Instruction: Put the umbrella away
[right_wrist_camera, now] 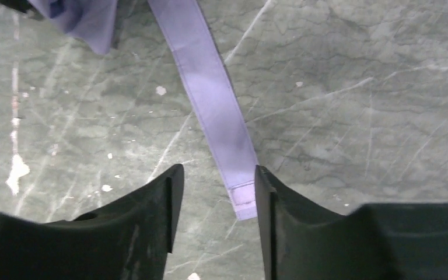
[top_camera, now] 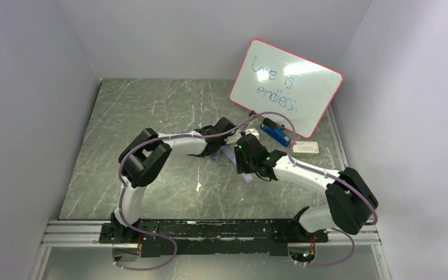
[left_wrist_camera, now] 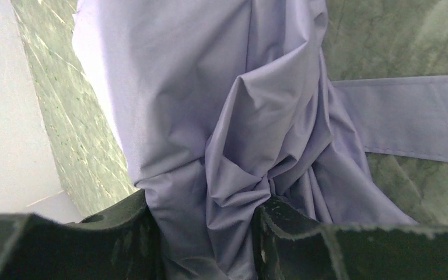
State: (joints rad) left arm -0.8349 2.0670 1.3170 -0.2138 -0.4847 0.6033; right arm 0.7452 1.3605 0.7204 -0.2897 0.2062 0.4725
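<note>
Item: umbrella (left_wrist_camera: pixel 239 116), middle of the table (top_camera: pixel 151 116). Left gripper (left_wrist_camera: pixel 207 245) pinching its bunched fabric; right gripper (right_wrist_camera: pixel 219 170) spread over the strap (right_wrist_camera: pixel 210 87) tip. Risk, we judge: strap sits off-centre, may slip aside on closing.

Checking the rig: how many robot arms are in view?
2: the left arm reaches in from the left base, the right arm from the right; both meet over the umbrella. None looks hidden.
</note>
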